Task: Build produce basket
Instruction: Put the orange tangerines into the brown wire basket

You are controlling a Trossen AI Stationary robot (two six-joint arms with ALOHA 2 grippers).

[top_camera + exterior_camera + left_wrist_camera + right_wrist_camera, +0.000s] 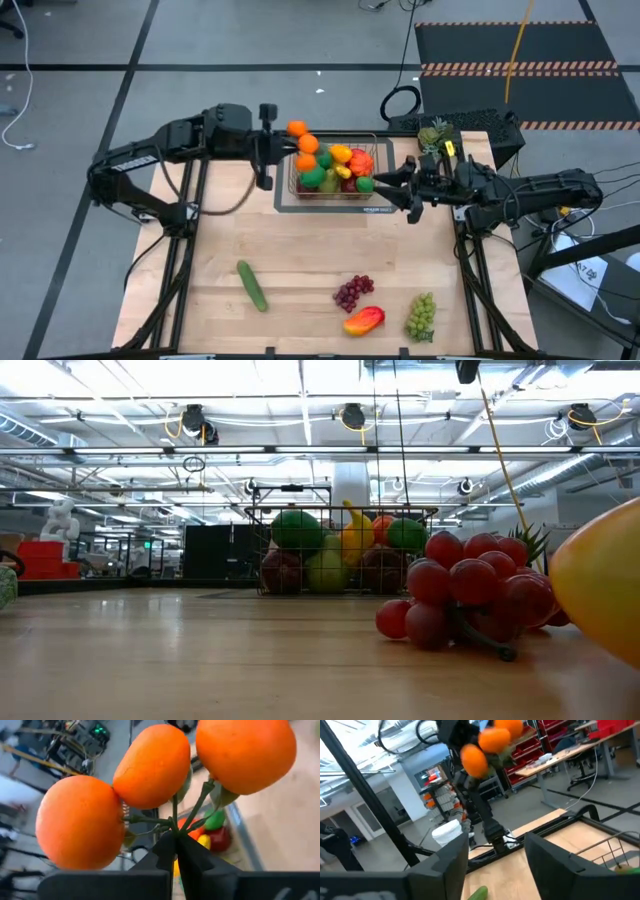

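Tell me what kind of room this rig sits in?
Probably an industrial lab or workshop: exposed ceiling pipes and ducts, red parts bins on shelving, and hazard-striped floor matting beside the wooden table.

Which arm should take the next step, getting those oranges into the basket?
Left. Its gripper is shut on the stem of the orange cluster, held right at the basket's left rim. The right gripper sits at the basket's right side holding nothing, jaws apart.

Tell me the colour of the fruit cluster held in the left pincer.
Bright orange, on thin green stems; the oranges show best in the left wrist view, held by the left pincer.
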